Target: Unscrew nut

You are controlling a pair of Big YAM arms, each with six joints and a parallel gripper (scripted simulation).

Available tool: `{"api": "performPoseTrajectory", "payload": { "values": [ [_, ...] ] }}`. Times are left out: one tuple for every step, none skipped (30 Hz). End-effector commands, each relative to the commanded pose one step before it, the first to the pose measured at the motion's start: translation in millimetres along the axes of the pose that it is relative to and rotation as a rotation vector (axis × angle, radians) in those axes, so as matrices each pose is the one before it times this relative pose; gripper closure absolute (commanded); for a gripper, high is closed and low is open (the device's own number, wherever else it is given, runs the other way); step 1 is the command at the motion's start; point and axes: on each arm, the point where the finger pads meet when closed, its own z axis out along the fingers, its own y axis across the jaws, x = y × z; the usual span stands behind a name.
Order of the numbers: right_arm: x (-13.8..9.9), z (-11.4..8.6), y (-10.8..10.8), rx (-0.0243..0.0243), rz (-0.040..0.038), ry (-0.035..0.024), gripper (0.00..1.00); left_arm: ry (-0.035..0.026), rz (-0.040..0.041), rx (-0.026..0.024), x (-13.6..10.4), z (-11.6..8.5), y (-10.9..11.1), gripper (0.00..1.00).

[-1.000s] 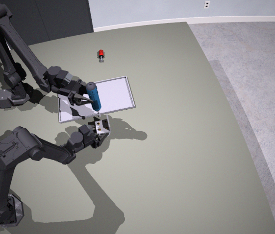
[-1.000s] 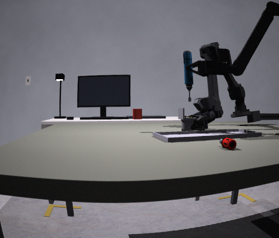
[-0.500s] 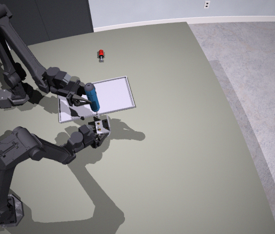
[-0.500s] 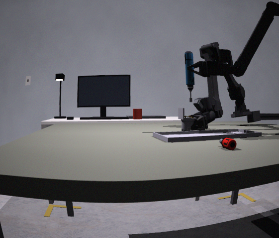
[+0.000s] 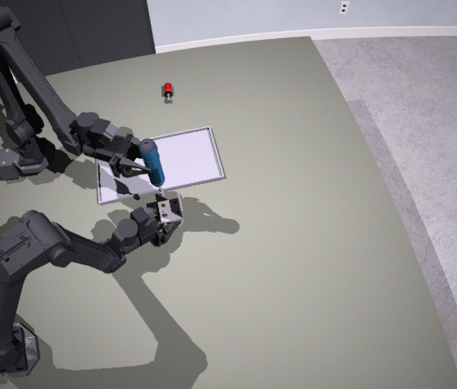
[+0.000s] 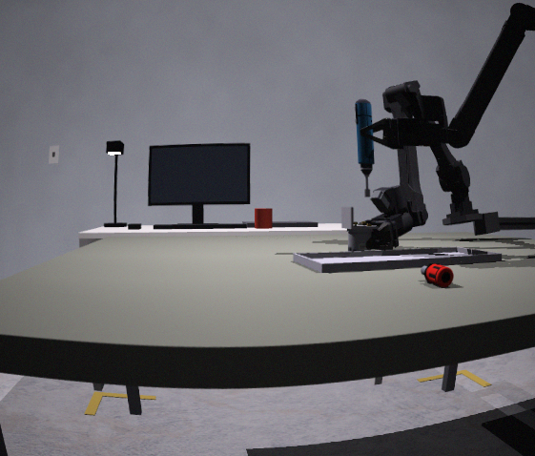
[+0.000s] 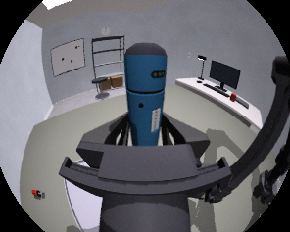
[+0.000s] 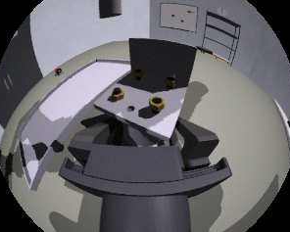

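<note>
The joint module stands on the table just in front of the tray, and its grey bracket (image 8: 146, 100) lies on top. Brass nuts (image 8: 157, 103) sit on the bracket's studs; I cannot tell which is screwed down. My right gripper (image 5: 169, 225) is shut on the module's body, as the right wrist view (image 8: 143, 136) shows. My left gripper (image 5: 147, 169) is shut on the blue nut driver (image 5: 152, 163), which is upright. The driver's tip (image 6: 366, 191) hangs clear above the module and touches no nut. The driver also shows in the left wrist view (image 7: 145, 100).
A shallow white tray (image 5: 165, 160) lies behind the module, under the left arm. A short red-handled tool (image 5: 168, 89) lies on the table beyond the tray. A desk with a monitor (image 6: 198, 174) stands off the table.
</note>
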Motion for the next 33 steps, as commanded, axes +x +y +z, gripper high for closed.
{"api": "performPoseTrajectory", "payload": {
  "values": [
    [15.3,0.09,-8.65,0.01067,0.00085,0.03542,0.41,-0.09339,-0.02506,0.00849,-36.53,3.87,-6.66,0.58],
    [0.0,0.0,0.0,0.0,0.0,0.0,0.41,-0.00102,0.00019,-0.00033,-0.34,0.19,-0.05,0.58],
    [0.0,0.0,0.0,0.0,0.0,0.0,0.41,0.0036,0.00071,0.0002,1.84,-1.23,-0.15,0.58],
    [0.0,0.0,0.0,0.0,0.0,0.0,0.41,0.00613,0.00092,0.00058,3.09,-1.58,-0.29,0.58],
    [0.0,0.0,0.0,0.0,0.0,0.0,0.41,0.00572,0.00085,0.00052,2.9,-1.44,-0.28,0.58],
    [0.0,0.0,0.0,0.0,0.0,0.0,0.41,-0.00264,-0.00037,-0.00072,-0.94,1.3,-0.11,0.58],
    [0.0,0.0,0.0,0.0,0.0,0.0,0.41,-0.00557,-0.0008,-0.00097,-2.28,2.25,-0.08,0.58],
    [0.0,0.0,0.0,0.0,0.0,0.0,0.41,-0.00132,-0.00017,-0.0001,-0.33,0.74,-0.19,0.58],
    [0.0,0.0,0.0,0.0,0.0,0.0,0.41,-0.00366,-0.00053,-0.00013,-1.83,0.29,0.16,0.58],
    [0.0,0.0,0.0,0.0,0.0,0.0,0.41,-0.00078,-0.00011,-0.00007,-0.41,-0.04,0.06,0.58],
    [0.0,0.0,0.0,0.0,0.0,0.0,0.41,0.00001,0.0,0.0,0.01,0.0,0.0,0.58],
    [0.0,0.0,0.0,0.0,0.0,0.0,0.41,0.0,0.0,0.0,0.0,0.0,0.0,0.58],
    [0.0,0.0,0.0,0.0,0.0,0.0,0.41,0.0,0.0,0.0,0.0,0.0,0.0,0.58],
    [0.0,0.0,0.0,0.0,0.0,0.0,0.41,0.00125,-0.00049,0.00098,0.38,-0.88,-0.06,0.58],
    [0.0,0.0,0.0,0.0,0.0,0.0,0.41,0.00124,-0.00033,0.00098,0.38,-0.89,-0.06,0.58],
    [0.0,0.0,0.0,0.0,0.0,0.0,0.41,0.00346,0.00089,0.00043,1.72,-0.92,-0.16,0.58],
    [0.0,0.0,0.0,0.0,0.0,0.0,0.41,0.00374,0.00078,0.00036,1.89,-0.92,-0.18,0.58],
    [0.0,0.0,0.0,0.0,0.0,0.0,0.41,0.00374,0.00058,0.00036,1.89,-0.92,-0.18,0.58],
    [0.0,0.0,0.0,0.0,0.0,0.0,0.41,-0.00085,-0.00012,-0.00032,-0.21,0.58,-0.09,0.58],
    [0.0,0.0,0.0,0.0,0.0,0.0,0.41,-0.00336,-0.00049,-0.00069,-1.36,1.41,-0.04,0.58],
    [0.0,0.0,0.0,0.0,0.0,0.0,0.41,-0.00157,-0.00022,-0.00042,-0.54,0.82,-0.07,0.58],
    [0.0,0.0,0.0,0.0,0.0,0.0,0.41,0.00148,0.00023,0.00012,0.77,-0.67,-0.06,0.58],
    [0.0,0.0,0.0,0.0,0.0,0.0,0.41,-0.00075,-0.00011,0.0,-0.4,-0.24,0.06,0.58],
    [0.0,0.0,0.0,0.0,0.0,0.0,0.41,-0.00014,-0.00002,-0.00001,-0.08,-0.01,0.01,0.58],
    [0.0,0.0,0.0,0.0,0.0,0.0,0.41,0.0,0.0,0.00002,0.0,0.0,0.0,0.58],
    [0.0,0.0,0.0,0.0,0.0,0.0,0.41,0.0,0.0,0.0,0.0,0.0,0.0,0.58],
    [0.0,0.0,0.0,0.0,0.0,0.0,0.41,0.00001,0.0,0.0,0.0,0.0,0.0,0.58],
    [0.0,0.0,0.0,0.0,0.0,0.0,0.41,0.0,0.0,0.0,0.0,0.0,0.0,0.58],
    [0.0,0.0,0.0,0.0,0.0,0.0,0.41,0.0,0.0,0.0,0.0,0.0,0.0,0.58],
    [0.0,0.0,0.0,0.0,0.0,0.0,0.41,0.0,0.0,0.0,0.0,0.0,0.0,0.58],
    [0.0,0.0,0.0,0.0,0.0,0.0,0.41,0.02781,0.00395,0.003,15.3,-1.52,-1.77,0.58],
    [0.0,0.0,0.0,0.0,0.0,0.0,0.41,0.00851,0.00115,0.0014,5.46,-0.97,-0.56,0.58],
    [0.0,0.0,0.0,0.0,0.0,0.0,0.41,0.00289,0.00039,0.00139,2.62,-1.06,-0.19,0.58]
  ]
}}
